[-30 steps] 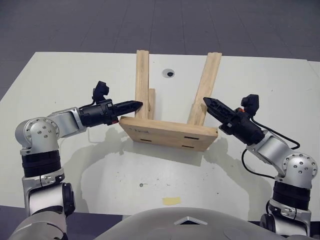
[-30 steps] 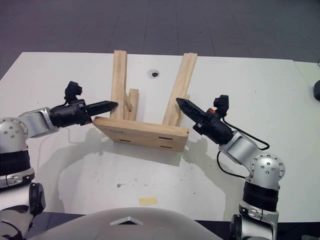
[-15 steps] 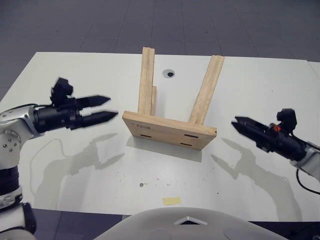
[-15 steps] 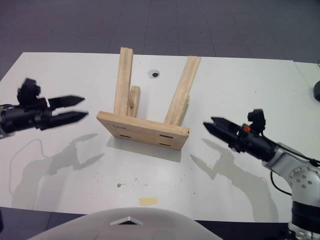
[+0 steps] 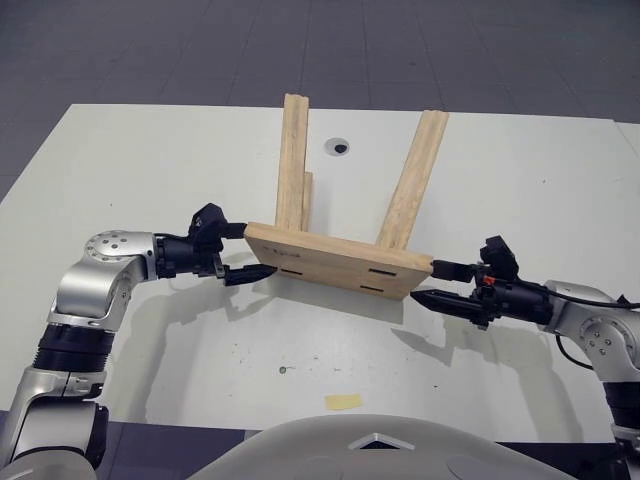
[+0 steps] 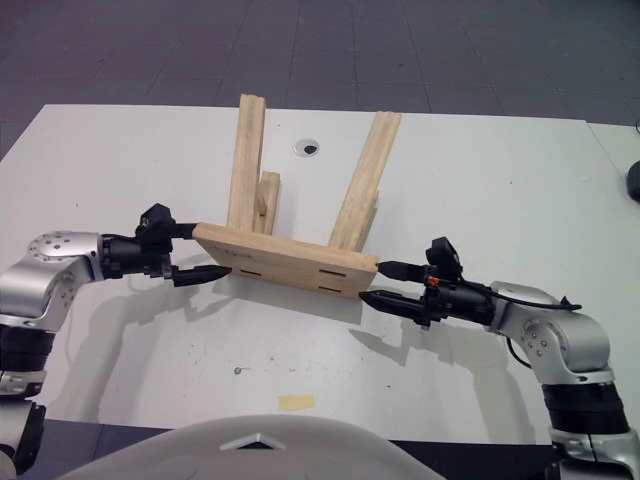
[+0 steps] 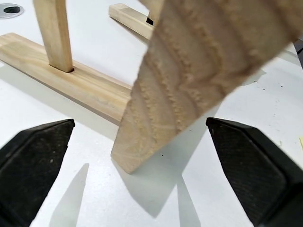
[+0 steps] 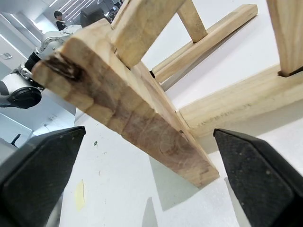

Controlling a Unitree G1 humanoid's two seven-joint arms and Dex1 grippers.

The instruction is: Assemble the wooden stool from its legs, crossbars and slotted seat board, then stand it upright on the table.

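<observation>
The wooden stool lies on its side on the white table (image 5: 150,160). Its slotted seat board (image 5: 340,262) stands on one long edge, and two legs (image 5: 291,160) (image 5: 413,180) run along the table away from me, with a short crossbar (image 5: 305,198) beside the left leg. My left gripper (image 5: 247,252) is open, its fingers straddling the board's left end (image 7: 189,61) without touching it. My right gripper (image 5: 432,282) is open around the board's right corner (image 8: 156,142), with a gap on each side.
A round hole (image 5: 341,147) sits in the table between the legs' far ends. A scrap of yellow tape (image 5: 343,402) and a small dark speck (image 5: 282,369) lie near the front edge. A dark object (image 6: 632,180) rests at the far right.
Half a second ago both open grippers hung well out to the sides of the stool. They have since come in and lowered onto the two ends of the seat board.
</observation>
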